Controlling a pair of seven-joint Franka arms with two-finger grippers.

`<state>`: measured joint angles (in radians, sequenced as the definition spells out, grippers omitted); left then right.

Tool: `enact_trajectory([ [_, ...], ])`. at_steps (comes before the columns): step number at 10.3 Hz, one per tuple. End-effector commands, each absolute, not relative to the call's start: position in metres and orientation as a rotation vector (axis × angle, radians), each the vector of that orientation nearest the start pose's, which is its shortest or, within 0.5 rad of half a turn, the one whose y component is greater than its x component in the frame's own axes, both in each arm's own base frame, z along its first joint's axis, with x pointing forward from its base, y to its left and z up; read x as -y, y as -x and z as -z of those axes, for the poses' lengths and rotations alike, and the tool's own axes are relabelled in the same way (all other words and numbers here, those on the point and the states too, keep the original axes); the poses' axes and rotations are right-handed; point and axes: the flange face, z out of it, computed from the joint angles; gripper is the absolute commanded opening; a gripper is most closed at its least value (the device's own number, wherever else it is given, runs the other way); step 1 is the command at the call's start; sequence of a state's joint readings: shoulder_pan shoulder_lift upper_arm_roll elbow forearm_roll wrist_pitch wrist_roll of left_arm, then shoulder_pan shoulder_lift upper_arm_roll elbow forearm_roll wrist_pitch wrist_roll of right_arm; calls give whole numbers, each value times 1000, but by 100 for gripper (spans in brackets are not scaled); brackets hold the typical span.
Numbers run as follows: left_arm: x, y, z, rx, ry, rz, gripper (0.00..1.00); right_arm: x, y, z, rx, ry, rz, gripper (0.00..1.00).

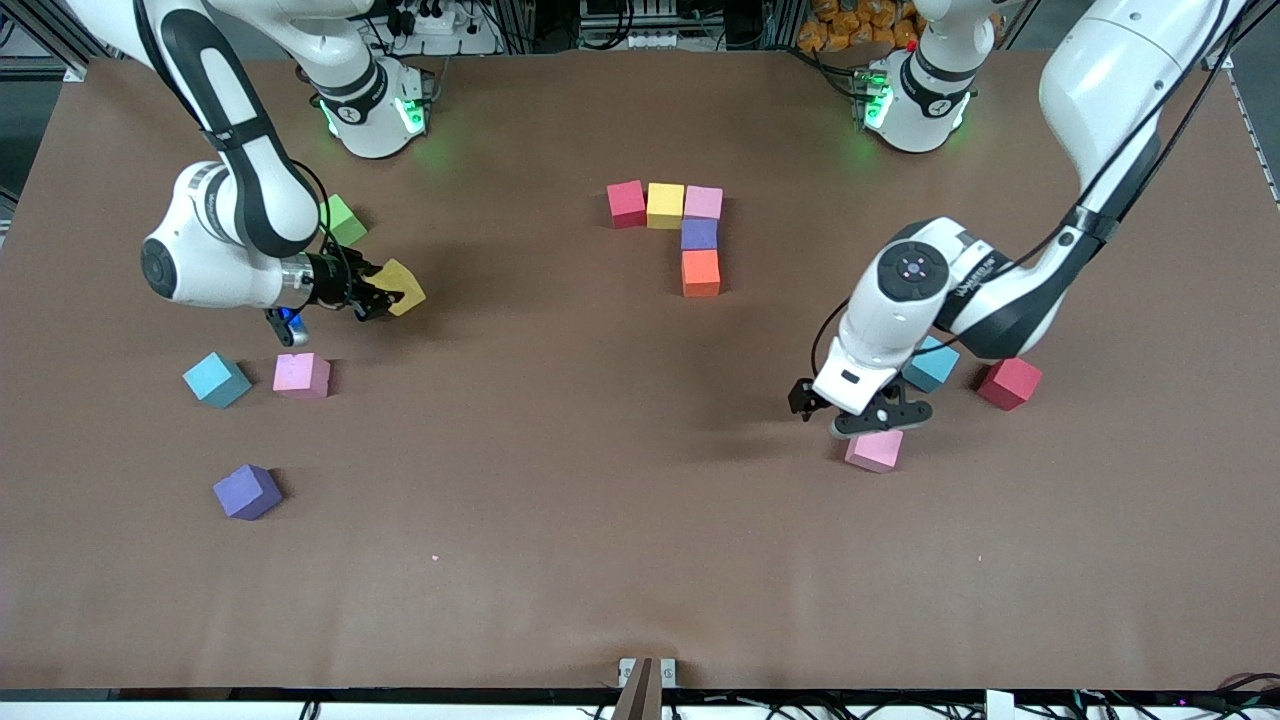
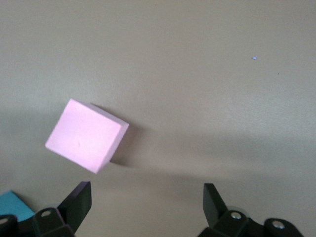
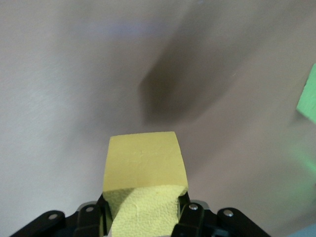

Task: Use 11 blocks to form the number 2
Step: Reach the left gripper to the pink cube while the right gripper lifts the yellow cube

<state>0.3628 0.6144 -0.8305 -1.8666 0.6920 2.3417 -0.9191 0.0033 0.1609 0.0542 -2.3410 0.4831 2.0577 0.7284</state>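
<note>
Front view: your right hand (image 1: 385, 296) is gripping a yellow block (image 1: 400, 287) above the surface; you are aiming it beside the orange block (image 1: 701, 273); your left hand (image 1: 868, 415) is hovering spread over a pink block (image 1: 874, 450).

A green cube and a brown tabletop

One green cube (image 1: 343, 219) sits on the brown tabletop (image 1: 560, 480) toward the right arm's end, turned at an angle to the table's edges and partly hidden; a sliver of its green also shows at the edge of the right wrist view (image 3: 308, 98). The tabletop is a plain matte brown sheet with a few tiny pale specks on it. Along its edge nearest the front camera sits a small metal bracket (image 1: 646, 672).
</note>
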Motion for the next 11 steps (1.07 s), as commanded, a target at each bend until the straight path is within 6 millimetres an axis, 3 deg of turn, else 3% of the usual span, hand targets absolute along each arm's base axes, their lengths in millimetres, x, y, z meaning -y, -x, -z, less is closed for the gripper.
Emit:
enact_trajectory([
  [1, 215, -613, -289, -45, 3176, 153, 100, -71, -492, -256, -1326, 2529, -845, 0],
  [3, 200, -620, -271, -194, 3166, 112, 100, -104, -495, -253, -1444, 2327, -918, 0],
  [5, 197, -624, -258, -367, 3154, 82, 100, -162, -492, -252, -1590, 2222, -909, 0],
  [6, 196, -624, -247, -465, 3119, 65, 100, -201, -487, -245, -1691, 2190, -874, 0],
  [7, 180, -636, -245, -521, 3085, 59, 100, -234, -481, -243, -1780, 2133, -844, 0],
  [11, 172, -656, -236, -603, 3064, 30, 100, -320, -448, -237, -1990, 1930, -835, 0],
])
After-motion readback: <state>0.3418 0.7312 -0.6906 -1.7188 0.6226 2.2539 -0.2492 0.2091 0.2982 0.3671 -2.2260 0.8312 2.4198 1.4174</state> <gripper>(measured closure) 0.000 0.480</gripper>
